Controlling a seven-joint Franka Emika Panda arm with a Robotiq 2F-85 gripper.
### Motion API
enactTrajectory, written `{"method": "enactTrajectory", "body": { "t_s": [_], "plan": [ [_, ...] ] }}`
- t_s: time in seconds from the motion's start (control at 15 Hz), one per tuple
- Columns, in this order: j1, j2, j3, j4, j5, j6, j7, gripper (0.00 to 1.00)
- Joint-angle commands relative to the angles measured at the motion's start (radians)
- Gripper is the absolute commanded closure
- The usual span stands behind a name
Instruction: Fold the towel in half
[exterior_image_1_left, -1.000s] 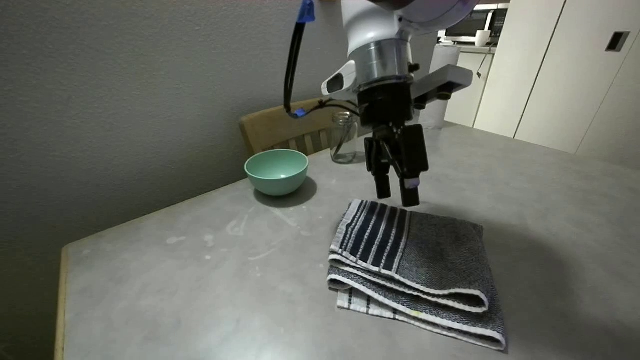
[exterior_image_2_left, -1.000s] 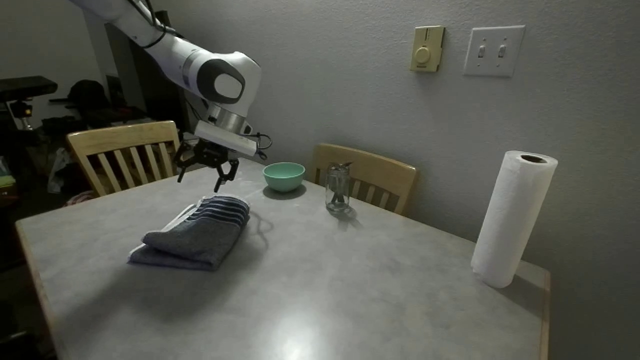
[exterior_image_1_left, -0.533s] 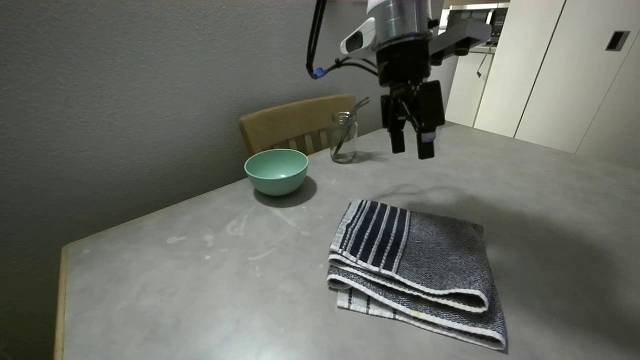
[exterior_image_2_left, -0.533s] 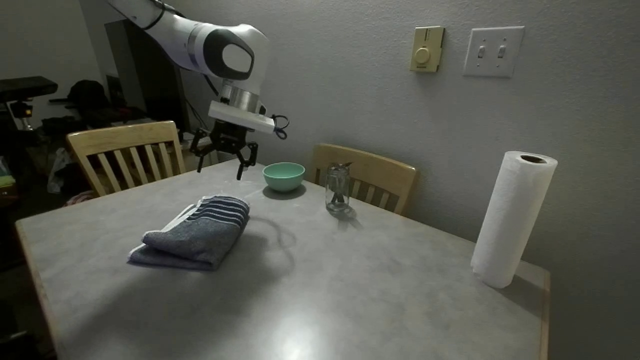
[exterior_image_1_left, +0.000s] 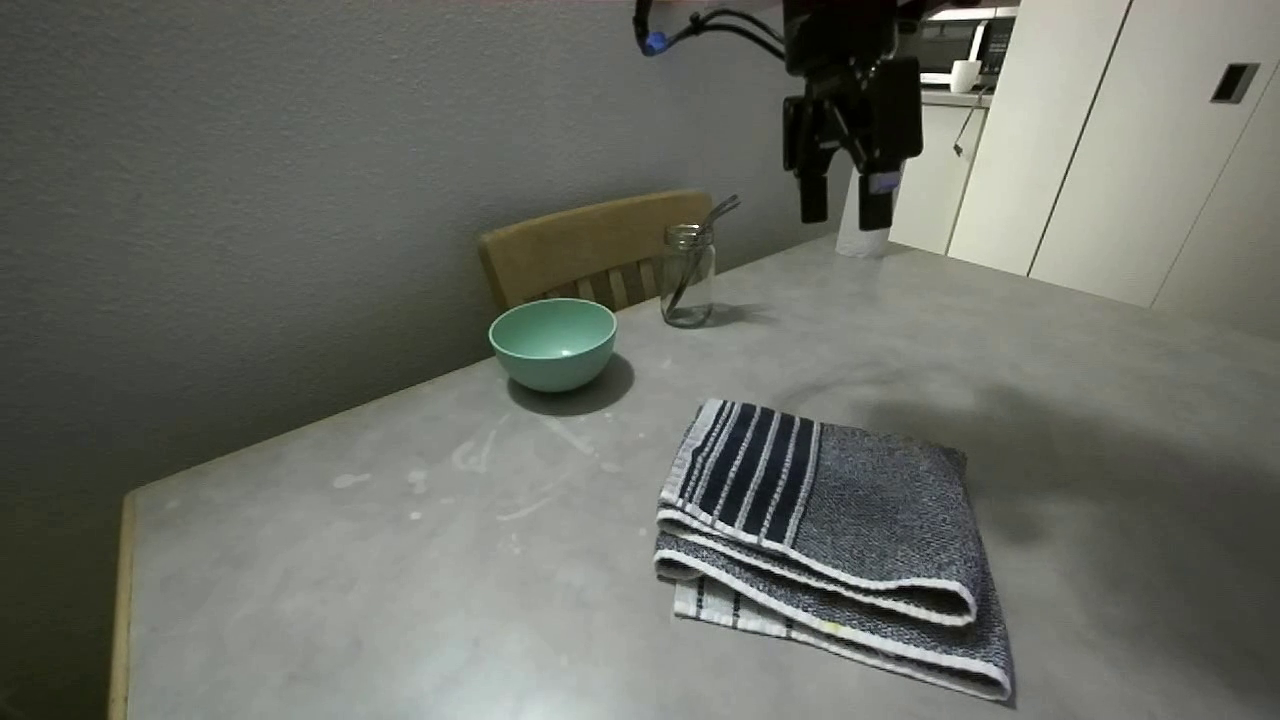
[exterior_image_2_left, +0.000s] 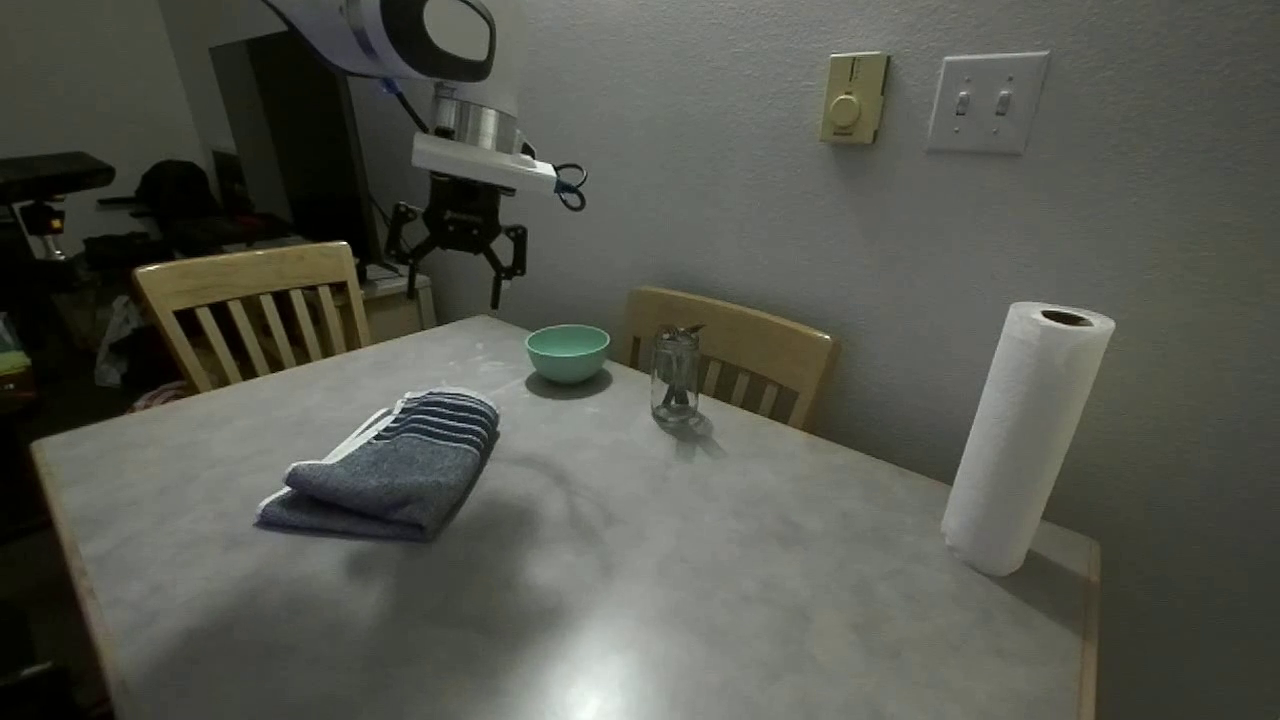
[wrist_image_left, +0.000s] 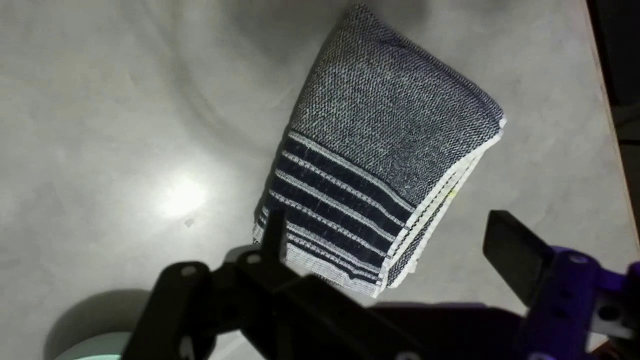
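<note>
Grey tbl (exterior_image_1_left: 350, 600) w/ 1 striped towel (exterior_image_1_left: 880, 500), folded in layers; hand (exterior_image_2_left: 453, 285) well above, spread wide.

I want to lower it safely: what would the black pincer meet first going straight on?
Likely the folded rectangular dark grey cloth towel, near its navy striped band: the pincer points down, seemingly above it, but depth is unclear.

Towel (wrist_image_left: 372, 155) partly behind the jaws in the wrist view.

Rough woven cloth towel (exterior_image_1_left: 860, 505), smooth bowl (exterior_image_1_left: 553, 370) (faintly glossy inside), glass jar (exterior_image_1_left: 703, 285), wooden chair (exterior_image_1_left: 590, 243).
</note>
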Motion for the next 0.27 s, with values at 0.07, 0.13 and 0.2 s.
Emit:
{"method": "enactTrajectory", "body": {
  "t_s": [0.07,0.13,0.2],
  "plan": [
    [-0.001,-0.004,0.001,-0.005,0.0,-0.002,0.001,0.0],
    [-0.001,-0.004,0.001,-0.007,0.0,-0.002,0.001,0.0],
    [-0.002,-0.004,0.001,-0.009,0.0,-0.002,0.001,0.0]
  ]
}}
